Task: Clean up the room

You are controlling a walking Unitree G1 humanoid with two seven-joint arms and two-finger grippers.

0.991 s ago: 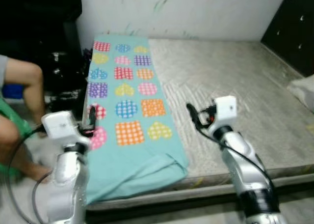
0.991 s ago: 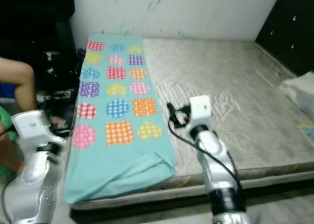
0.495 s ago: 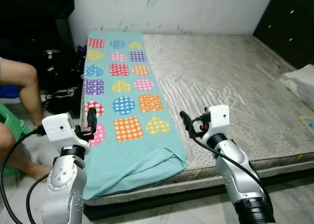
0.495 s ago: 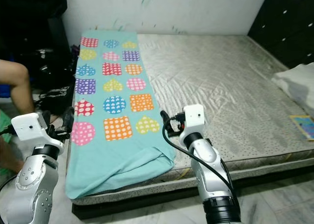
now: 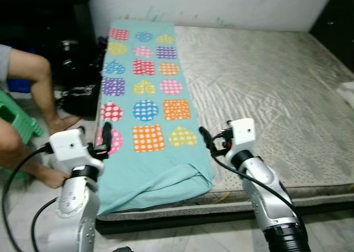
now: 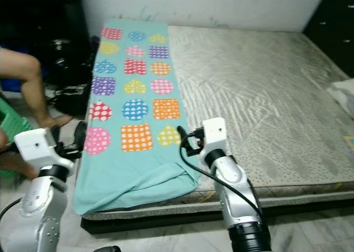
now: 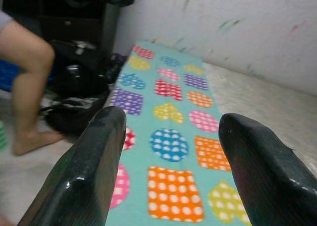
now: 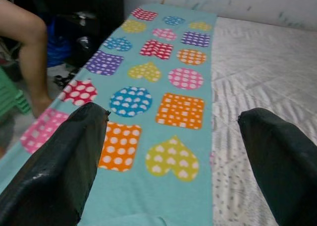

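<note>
No writing or brand mark can be read on anything in the pictures.

At the far left of the head views a person sits, with two bent legs (image 5: 41, 83) coming in from the left edge and both feet on the floor. Beside this person, at the left edge, there is one green plastic stool (image 5: 14, 116). Behind them, in the upper left, dark bags and clutter (image 5: 77, 69) lie on the floor against the bed.

The left gripper (image 5: 105, 138) is in the lower left, just at the left side of the bed, and its two black fingers (image 7: 94, 156) are spread apart with nothing between them.

One turquoise blanket (image 5: 152, 169) lies in a long strip along the left side of the grey mattress (image 5: 265, 80), from the upper wall down to the near edge, where it is crumpled and folded over. It has coloured spotted and checked patches, hearts, squares and circles, in three columns; I count about eighteen.

The right gripper (image 5: 203, 137) is in the lower centre, above the near right edge of the blanket, and its fingers (image 8: 277, 151) are also wide apart and empty.

At the right edge a white pillow (image 5: 347, 92) is partly visible.
</note>
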